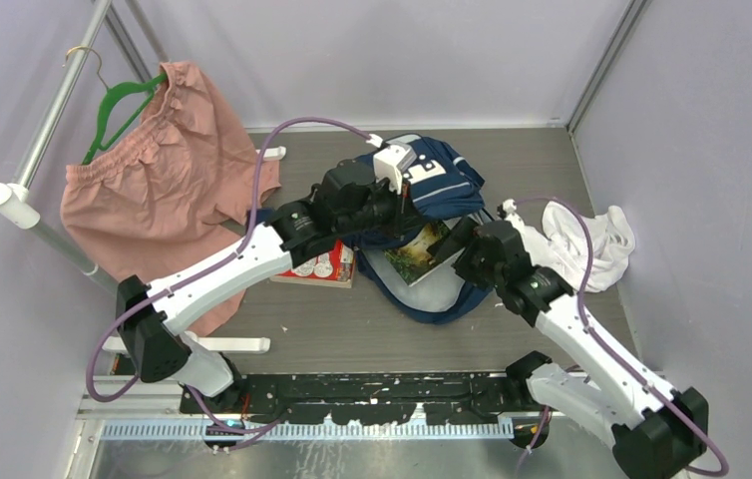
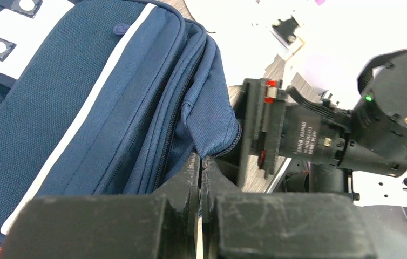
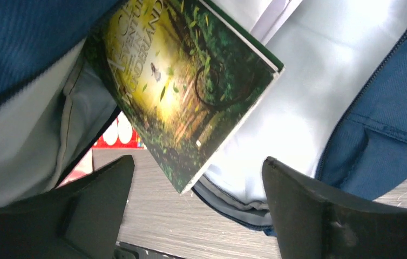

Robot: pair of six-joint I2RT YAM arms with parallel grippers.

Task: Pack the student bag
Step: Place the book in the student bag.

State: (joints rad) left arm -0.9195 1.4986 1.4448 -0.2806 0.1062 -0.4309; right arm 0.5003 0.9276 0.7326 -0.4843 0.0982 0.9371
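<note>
The student bag [image 1: 439, 180], navy with white stripes, lies open in the middle of the table. My left gripper [image 2: 201, 159] is shut on the blue zipper edge of the student bag [image 2: 82, 113] and holds that flap up. A green picture book [image 1: 418, 251] sits slanted in the mouth of the bag, on the pale grey lining [image 3: 304, 102]. My right gripper [image 3: 197, 162] is open, just in front of the lower corner of the book [image 3: 190, 81], with nothing between its fingers. Seen from above, the right gripper [image 1: 455, 242] is at the bag's opening.
A red book [image 1: 324, 265] lies on the table left of the bag, partly under my left arm. A white cloth [image 1: 596, 239] is bunched at the right. Pink shorts [image 1: 158, 175] hang on a green hanger [image 1: 113, 110] from the rail at the left.
</note>
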